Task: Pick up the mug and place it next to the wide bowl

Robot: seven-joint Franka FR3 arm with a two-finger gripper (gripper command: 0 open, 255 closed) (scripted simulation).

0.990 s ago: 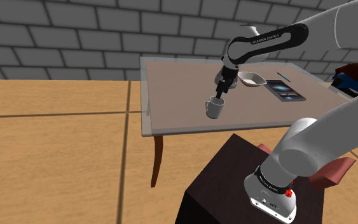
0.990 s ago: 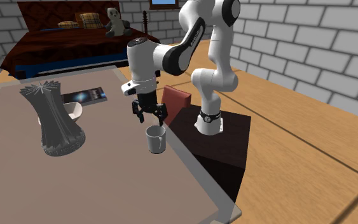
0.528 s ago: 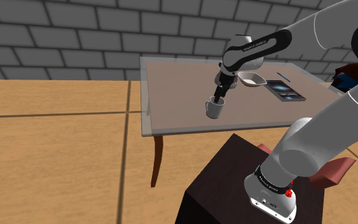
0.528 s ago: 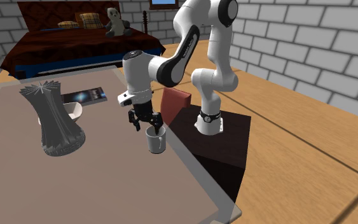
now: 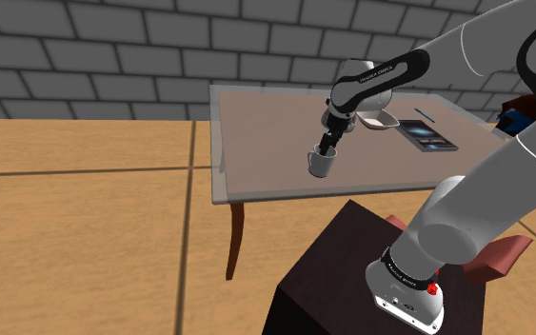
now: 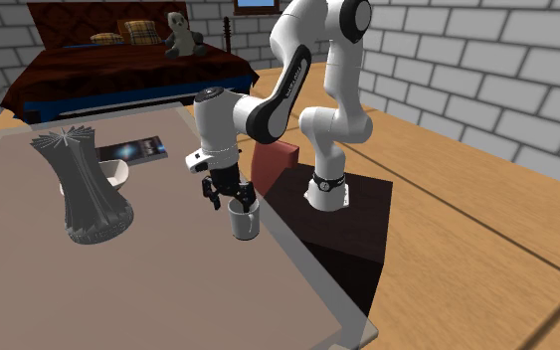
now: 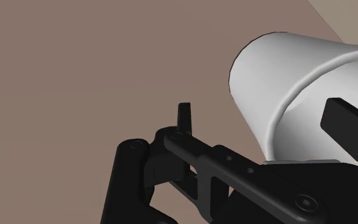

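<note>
**Arm pose: pincer at the mug rim**

My arm reaches from the stand [image 5: 332, 262] out over the table [image 5: 256, 133]. The forearm slopes down, and the wrist points my pincer [image 5: 326, 148] down at a clear slant onto the white mug [image 5: 322, 167]. The mug stands upright near the table edge facing the stand, well apart from the wide bowl [image 5: 375, 118]. My fingers stand apart. One finger [image 7: 346, 122] is inside the mug. The other [image 7: 184, 116] is outside, clear of the wall. Nothing is clamped.

White arm [image 5: 485, 205] with dark joints, lettered black band, all-black end effector [image 6: 228, 197].
</note>
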